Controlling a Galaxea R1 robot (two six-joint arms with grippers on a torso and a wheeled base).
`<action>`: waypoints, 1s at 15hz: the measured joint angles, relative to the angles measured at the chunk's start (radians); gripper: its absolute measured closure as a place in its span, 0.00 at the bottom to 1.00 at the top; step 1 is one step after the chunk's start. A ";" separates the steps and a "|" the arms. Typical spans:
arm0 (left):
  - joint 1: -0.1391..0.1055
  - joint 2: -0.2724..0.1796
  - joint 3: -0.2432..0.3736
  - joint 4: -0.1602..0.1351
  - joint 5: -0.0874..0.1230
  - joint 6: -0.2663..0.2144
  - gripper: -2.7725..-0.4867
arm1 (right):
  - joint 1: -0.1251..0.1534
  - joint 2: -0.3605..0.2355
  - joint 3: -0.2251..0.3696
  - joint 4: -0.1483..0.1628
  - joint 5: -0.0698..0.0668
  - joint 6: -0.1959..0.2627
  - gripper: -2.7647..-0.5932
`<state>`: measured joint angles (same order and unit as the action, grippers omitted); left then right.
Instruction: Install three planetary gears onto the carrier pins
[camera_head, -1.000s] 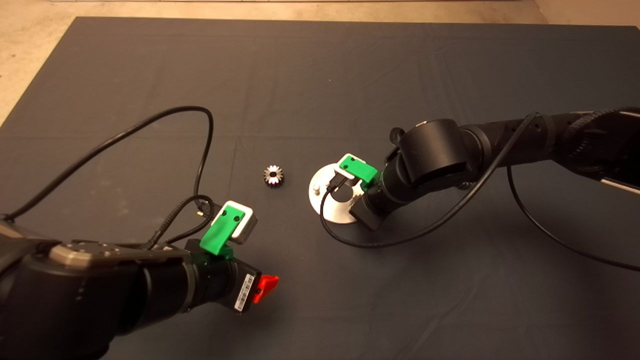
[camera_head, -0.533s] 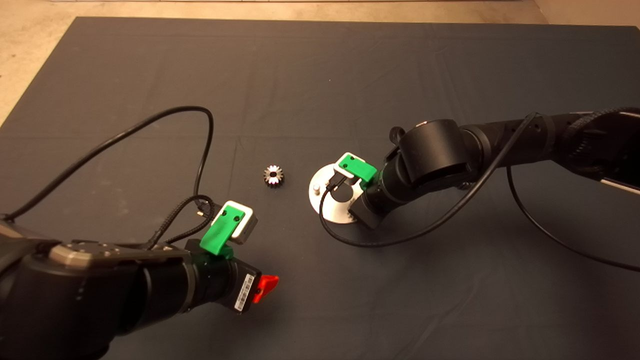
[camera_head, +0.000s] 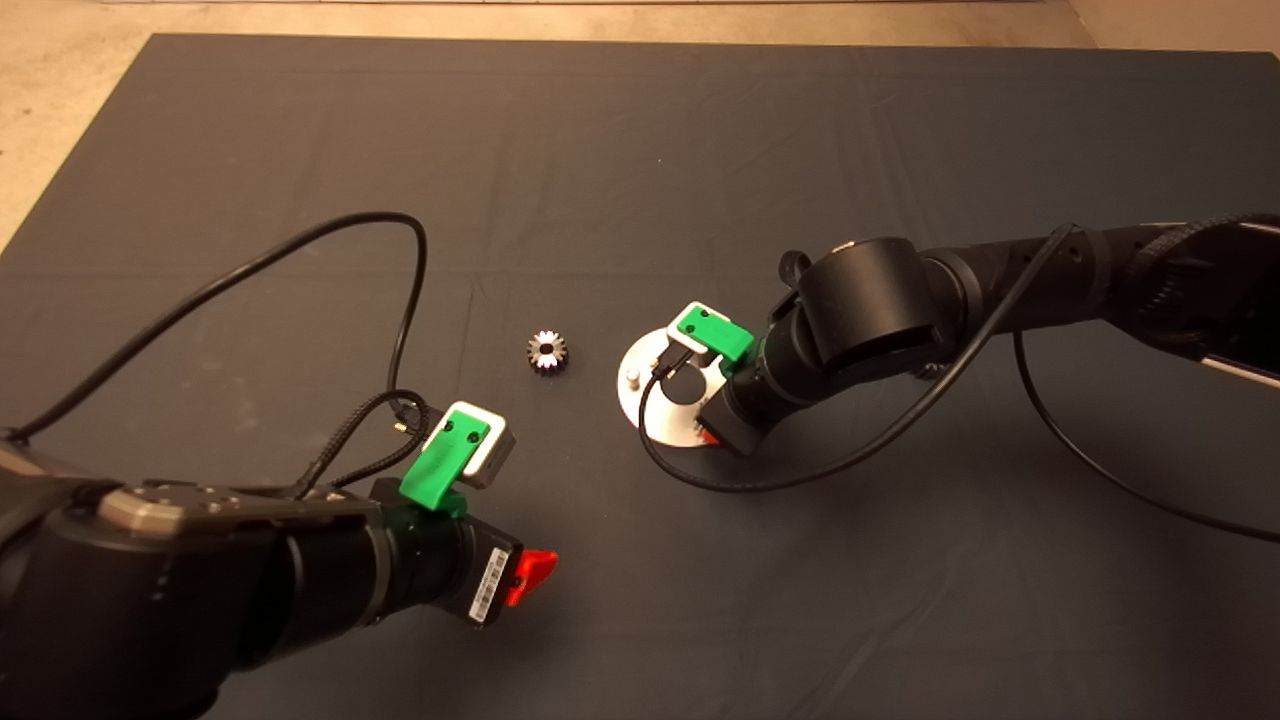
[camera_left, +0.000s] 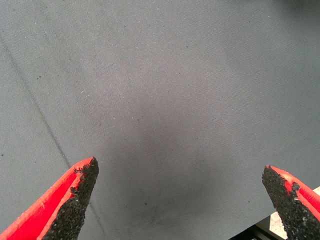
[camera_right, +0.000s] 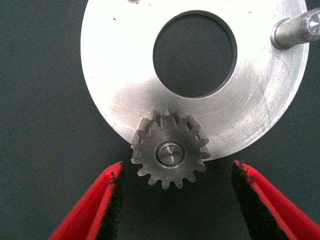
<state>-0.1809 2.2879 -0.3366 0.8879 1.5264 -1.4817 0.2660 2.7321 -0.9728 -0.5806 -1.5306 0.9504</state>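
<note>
Planetary gear (camera_right: 170, 153) seated on a carrier pin (camera_right: 169, 153) at the rim of the carrier disc (camera_right: 125, 75): dark-grey steel spur gear, matte, chunky teeth, silvery pin end showing flush in the bore. Part of its teeth overhang the disc edge onto the mat (camera_right: 40, 125). Disc is flat bright aluminium-looking plate, fine scratch marks, large round centre hole (camera_right: 194, 54). Second pin (camera_right: 295, 29) stands bare across the hole from the seated gear, a polished cylinder with chamfered top. Something small at the disc's far rim, cut off by the frame; cannot tell what it is.

Right gripper (camera_right: 175, 200) is released: red fingers with rough black pads (camera_right: 116, 200) splayed either side of the seated gear, not touching it. From the head view the right arm (camera_head: 870, 320) covers the right part of the disc (camera_head: 635, 400); only the disc's side toward the loose gear, one bare pin (camera_head: 633, 378) and part of the hole show. Black cable (camera_head: 700, 480) loops over the disc's near edge.

Loose gear (camera_head: 547, 351) lies flat on the mat (camera_head: 640, 150) just beside the disc, on the side away from the right arm, bore up, apart from both grippers.

Left gripper (camera_left: 185, 200) hangs over bare woven dark cloth (camera_left: 160, 90), well apart from the disc and nearer the camera than the loose gear; fingers spread wide, empty. Its cable (camera_head: 300, 250) arcs over the mat beyond it.
</note>
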 joint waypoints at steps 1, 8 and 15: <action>0.000 0.000 0.000 0.000 0.000 0.000 0.18 | 0.000 0.000 0.000 0.000 0.000 0.000 0.52; 0.000 -0.009 0.000 0.000 0.000 0.000 0.18 | 0.000 -0.001 0.000 -0.003 0.000 0.004 0.46; 0.000 -0.011 0.000 0.000 0.000 0.000 0.18 | 0.000 -0.001 0.041 -0.004 0.000 0.057 0.33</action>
<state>-0.1809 2.2764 -0.3366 0.8879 1.5264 -1.4817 0.2655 2.7311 -0.9314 -0.5845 -1.5309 1.0078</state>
